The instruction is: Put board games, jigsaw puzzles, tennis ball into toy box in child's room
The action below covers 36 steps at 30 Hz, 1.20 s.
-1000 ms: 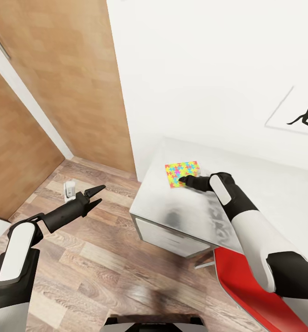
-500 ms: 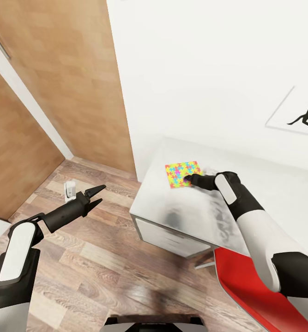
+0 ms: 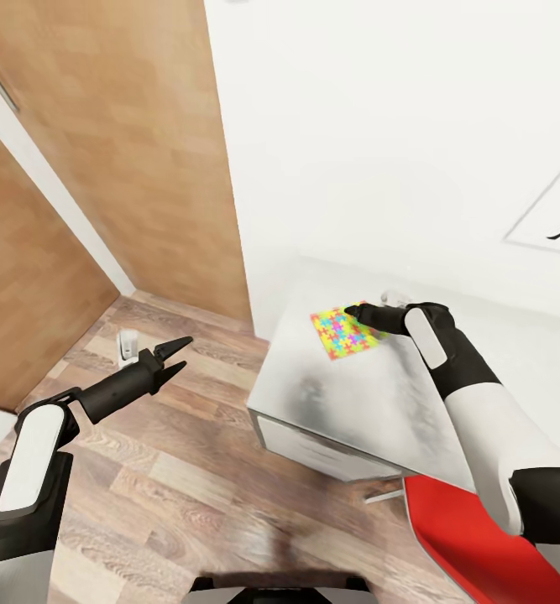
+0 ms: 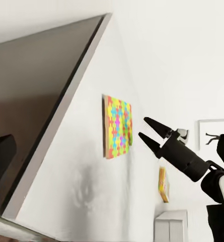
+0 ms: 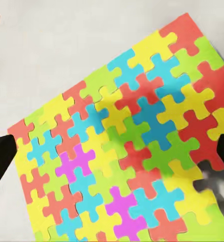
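**Right gripper lifts off the near edge of the puzzle and hangs spread over its far side**

Nearest the robot, the left gripper (image 3: 175,352) is out over the wood-plank floor (image 3: 162,470), its two fingers parted and holding nothing; against the earlier pictures it has not changed pose. A corner of a red chair (image 3: 473,545) shows at the lower right, tucked by the bench (image 3: 355,419).

On the bench, near its left end, lies the jigsaw puzzle (image 3: 345,331), flat on the pale top. A second ago the right gripper (image 3: 357,312) sat low at the puzzle's near-right edge; now it is over the sheet's far side, with the forearm reaching further across the bench. The whole head view has also slid, so part of that shift is the camera's, not the arm's. In the right wrist view the puzzle (image 5: 122,146) spreads between two dark fingertips (image 5: 2,156) set wide apart at either side, so the gripper is open and empty. The left wrist view shows the same open jaws just beside the sheet, not touching it.

My reading: the puzzle is not yet grasped, and this is a fresh line-up for picking up a thin sheet that offers little edge to pinch. A second puzzle (image 4: 163,184) lies further along the bench, and beyond it a light grey box edge (image 4: 171,226), probably the toy box.
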Motion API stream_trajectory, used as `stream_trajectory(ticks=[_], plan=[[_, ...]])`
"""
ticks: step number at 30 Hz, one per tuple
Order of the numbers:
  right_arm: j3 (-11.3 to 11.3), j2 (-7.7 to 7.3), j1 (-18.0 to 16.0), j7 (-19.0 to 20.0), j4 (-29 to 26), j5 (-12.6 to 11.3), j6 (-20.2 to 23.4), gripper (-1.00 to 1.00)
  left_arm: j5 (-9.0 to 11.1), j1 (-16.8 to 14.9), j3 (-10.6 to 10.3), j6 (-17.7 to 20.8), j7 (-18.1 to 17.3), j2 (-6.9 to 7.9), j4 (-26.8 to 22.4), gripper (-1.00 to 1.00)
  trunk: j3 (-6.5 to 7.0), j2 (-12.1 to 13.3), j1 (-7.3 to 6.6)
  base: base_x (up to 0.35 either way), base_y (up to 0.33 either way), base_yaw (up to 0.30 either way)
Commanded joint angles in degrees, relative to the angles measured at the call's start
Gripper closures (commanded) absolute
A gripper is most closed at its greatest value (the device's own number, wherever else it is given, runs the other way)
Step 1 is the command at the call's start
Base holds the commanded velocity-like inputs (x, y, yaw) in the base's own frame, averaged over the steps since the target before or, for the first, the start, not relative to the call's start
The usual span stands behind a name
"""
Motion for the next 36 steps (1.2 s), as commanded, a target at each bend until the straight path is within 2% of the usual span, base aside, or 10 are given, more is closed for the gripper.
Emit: stream_trajectory(ticks=[1, 8, 14, 24, 36], plan=[[0.2, -0.06, -0.04, -0.38, -0.07, -0.43, 0.16, -1.0, -0.36, -0.05, 0.07, 0.26, -0.39, -0.01, 0.01, -1.0, -0.08, -0.09, 0.05, 0.219, 0.17, 0.0], [-0.32, -0.34, 0.21, -0.42, -1.14, -0.33, 0.92, -1.0, -0.36, -0.05, 0.03, 0.24, -0.39, -0.01, -0.01, -1.0, -0.08, -0.09, 0.05, 0.199, 0.158, 0.0], [-1.69, -0.48, 0.3, -0.5, -1.45, -0.26, 1.39, -1.0, -0.36, -0.05, 0.1, 0.23, -0.39, 0.01, -0.05, -1.0, -0.06, -0.09, 0.05, 0.09, 0.072, -0.026], [-4.52, -0.75, 0.35, -0.54, -1.62, -0.14, 2.96, -1.0, -0.36, -0.05, 0.05, 0.22, -0.39, -0.04, -0.07, -1.0, 0.13, -0.09, 0.05, 0.03, 0.024, -0.175], [-5.22, -1.33, 0.36, -0.55, -1.65, -0.08, 3.58, -1.0, -0.36, -0.05, -0.01, 0.22, -0.39, -0.06, -0.08, -1.0, 0.37, -0.09, 0.05, 0.007, 0.005, -0.14]])
